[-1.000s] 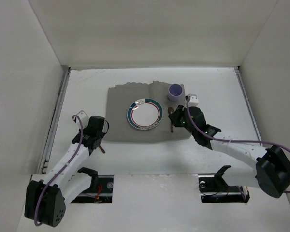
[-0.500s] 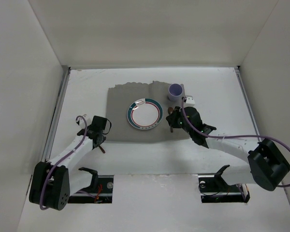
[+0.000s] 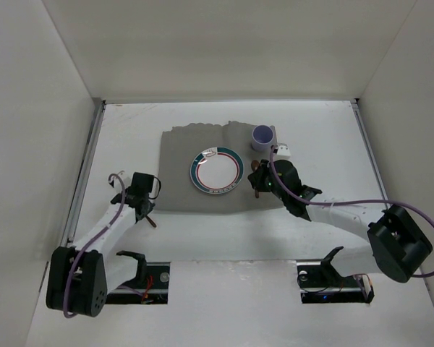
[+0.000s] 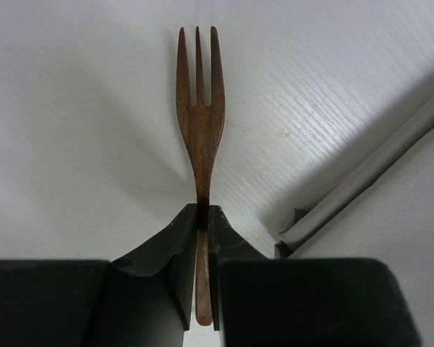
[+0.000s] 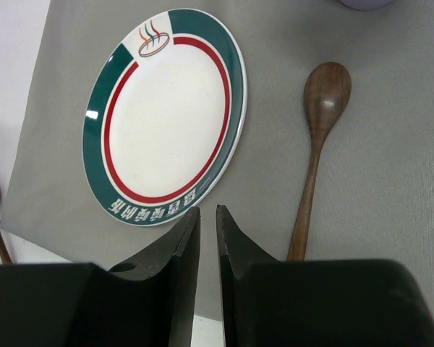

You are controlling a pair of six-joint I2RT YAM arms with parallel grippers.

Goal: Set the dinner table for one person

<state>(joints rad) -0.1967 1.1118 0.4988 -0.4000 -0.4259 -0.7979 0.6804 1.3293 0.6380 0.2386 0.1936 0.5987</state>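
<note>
A brown wooden fork (image 4: 199,123) lies on the white dinner table (image 3: 333,137), just off the left edge of the grey placemat (image 3: 181,159). My left gripper (image 4: 201,210) is shut on the fork's handle, tines pointing away from it; from above it sits at the mat's near-left corner (image 3: 146,206). A green-and-red-rimmed plate (image 3: 217,170) lies mid-mat, with a wooden spoon (image 5: 318,144) to its right. My right gripper (image 5: 207,210) hovers over the mat between plate and spoon, jaws slightly apart and empty. A lilac cup (image 3: 262,137) stands at the mat's far right.
White enclosure walls surround the table on three sides. Metal rails (image 3: 87,166) run along its left and right edges. The placemat's edge (image 4: 362,181) is slightly raised beside the fork.
My left gripper has closed on the fork's handle and moved slightly down. The right gripper moved a little down, then held.
</note>
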